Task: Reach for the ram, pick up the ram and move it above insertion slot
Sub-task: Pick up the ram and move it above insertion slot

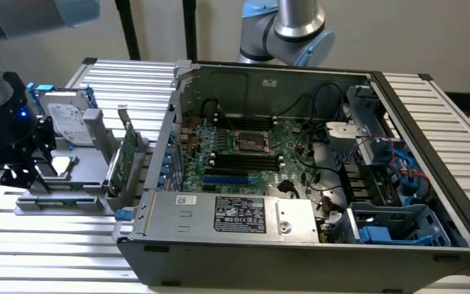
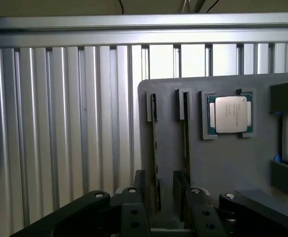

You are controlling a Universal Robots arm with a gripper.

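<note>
On the gray holder tray [image 2: 223, 163], at the exterior view's left of the open computer case [image 1: 300, 153]: the ram [image 2: 155, 148], a thin stick standing on edge in a narrow slot and showing as a dark, greenish line. Its long axis is running straight away from the claw [image 2: 160, 192]. The fingers [image 2: 139, 182] are standing spread, straddling the stick's near end; contact cannot be told. A processor chip [image 2: 230, 114] is lying nearby.
</note>
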